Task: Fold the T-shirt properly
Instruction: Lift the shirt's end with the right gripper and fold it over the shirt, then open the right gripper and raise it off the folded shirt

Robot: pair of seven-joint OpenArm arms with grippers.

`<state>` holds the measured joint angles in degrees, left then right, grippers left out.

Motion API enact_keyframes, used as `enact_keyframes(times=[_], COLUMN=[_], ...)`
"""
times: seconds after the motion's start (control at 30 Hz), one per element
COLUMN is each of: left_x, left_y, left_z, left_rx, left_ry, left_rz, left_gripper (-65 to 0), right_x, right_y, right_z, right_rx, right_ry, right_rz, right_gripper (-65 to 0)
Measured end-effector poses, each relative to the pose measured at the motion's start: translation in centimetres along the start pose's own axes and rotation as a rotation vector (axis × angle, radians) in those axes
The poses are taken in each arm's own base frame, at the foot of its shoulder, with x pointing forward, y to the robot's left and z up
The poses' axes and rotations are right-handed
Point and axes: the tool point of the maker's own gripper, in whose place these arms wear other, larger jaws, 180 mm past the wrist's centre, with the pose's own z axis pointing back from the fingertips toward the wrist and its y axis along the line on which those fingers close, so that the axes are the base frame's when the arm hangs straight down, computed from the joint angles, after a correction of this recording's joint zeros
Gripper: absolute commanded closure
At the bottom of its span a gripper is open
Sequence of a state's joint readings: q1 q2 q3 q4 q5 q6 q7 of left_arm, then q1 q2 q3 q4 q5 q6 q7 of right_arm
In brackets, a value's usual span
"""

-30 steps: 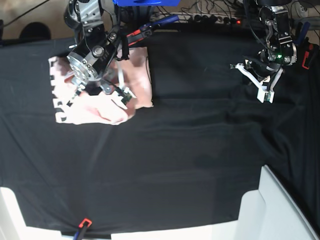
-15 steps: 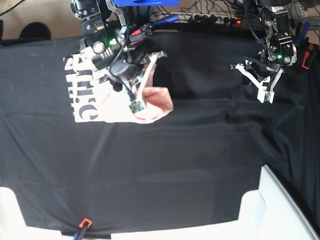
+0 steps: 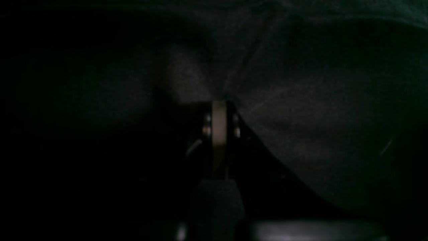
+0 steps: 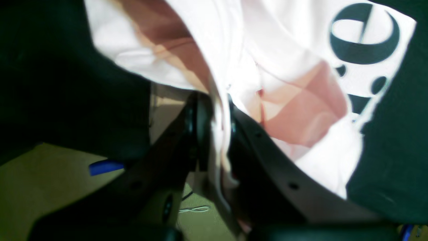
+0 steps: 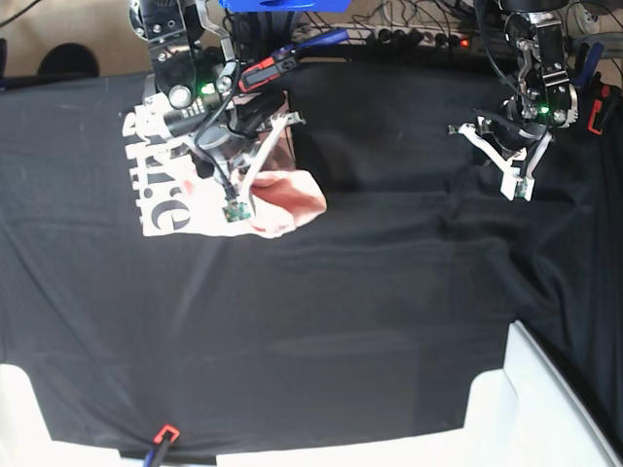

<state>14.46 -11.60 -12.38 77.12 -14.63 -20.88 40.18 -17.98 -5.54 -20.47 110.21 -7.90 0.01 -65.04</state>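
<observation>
The pale pink T-shirt (image 5: 292, 195) lies bunched at the back left of the black cloth (image 5: 341, 321), with its black lettering (image 5: 156, 190) facing up on the left part. My right gripper (image 5: 237, 206) is over the shirt and shut on a fold of it. In the right wrist view the pink cloth (image 4: 294, 50) runs between the closed fingers (image 4: 200, 113). My left gripper (image 5: 516, 187) hangs over bare black cloth at the back right, far from the shirt. In the dark left wrist view it (image 3: 219, 107) looks shut and empty.
White box walls (image 5: 545, 409) stand at the front right and another white piece (image 5: 19, 418) at the front left. An orange and blue clamp (image 5: 163, 435) sits on the cloth's front edge. A power strip and cables (image 5: 409, 37) lie behind the table.
My right gripper lifted the shirt's fold and swung it right, turning the lettering up, then drew back a little to the left. The left arm has not moved.
</observation>
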Motion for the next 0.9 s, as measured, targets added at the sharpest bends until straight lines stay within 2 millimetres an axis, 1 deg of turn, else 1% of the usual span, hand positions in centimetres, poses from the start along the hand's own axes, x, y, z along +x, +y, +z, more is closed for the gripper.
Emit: enact_keyframes(times=[0.13, 0.2, 0.23, 0.3, 0.4, 0.43, 0.47, 0.53, 0.6, 0.63, 0.7, 0.73, 0.77, 0.83, 0.87, 0.9], left_x=[0.0, 0.0, 0.0, 0.1, 0.1, 0.1, 0.1, 0.1, 0.1, 0.1, 0.0, 0.0, 0.0, 0.0, 0.0, -0.1], left_y=[0.0, 0.0, 0.0, 0.0, 0.0, 0.0, 0.0, 0.0, 0.0, 0.0, 0.0, 0.1, 0.2, 0.4, 0.6, 0.9], left_z=[0.0, 0.0, 0.0, 0.0, 0.0, 0.0, 0.0, 0.0, 0.0, 0.0, 0.0, 0.0, 0.0, 0.1, 0.1, 0.2], left_rx=[0.0, 0.0, 0.0, 0.0, 0.0, 0.0, 0.0, 0.0, 0.0, -0.001, 0.0, 0.001, 0.0, 0.004, 0.005, 0.011], left_ry=[-0.001, 0.0, 0.0, -0.001, 0.0, 0.0, 0.0, 0.0, 0.0, 0.0, 0.0, 0.0, 0.0, 0.002, 0.002, 0.005], left_rz=[-0.001, 0.0, 0.0, 0.0, 0.0, -0.001, 0.0, 0.0, 0.0, 0.0, -0.001, -0.001, -0.001, -0.003, -0.005, -0.008], left_gripper=[0.0, 0.0, 0.0, 0.0, 0.0, 0.0, 0.0, 0.0, 0.0, 0.0, 0.0, 0.0, 0.0, 0.0, 0.0, 0.0], right_x=[-0.5, -0.7, -0.6, -0.5, -0.4, -0.4, -0.3, 0.2, 1.1, 1.5, 2.0, 2.0, 1.9, 1.2, 0.8, 0.2], right_y=[0.8, 1.8, 2.3, 3.5, 4.0, 4.1, 4.4, 4.5, 4.1, 3.5, 1.1, -0.3, -1.2, -2.3, -2.6, -2.7], right_z=[0.0, 0.1, 0.1, 0.3, 0.5, 0.5, 0.6, 1.0, 1.4, 1.3, 1.0, 0.8, 0.7, 0.6, 0.5, 0.5], right_rx=[0.031, 0.099, 0.13, 0.196, 0.224, 0.231, 0.251, 0.257, 0.252, 0.247, 0.189, 0.15, 0.129, 0.108, 0.103, 0.098], right_ry=[0.011, 0.02, 0.019, 0.017, 0.016, 0.015, 0.013, -0.007, -0.037, -0.047, -0.062, -0.067, -0.066, -0.051, -0.04, -0.028], right_rz=[-0.014, -0.049, -0.062, -0.091, -0.103, -0.105, -0.114, -0.118, -0.115, -0.126, -0.161, -0.173, -0.186, -0.189, -0.184, -0.187], right_gripper=[-1.0, -5.4, -8.4, -16.5, -31.6, -35.4, -36.0, -34.0, -29.7, -26.8, -21.3, -18.1, -14.7, -5.8, -2.6, -0.9])
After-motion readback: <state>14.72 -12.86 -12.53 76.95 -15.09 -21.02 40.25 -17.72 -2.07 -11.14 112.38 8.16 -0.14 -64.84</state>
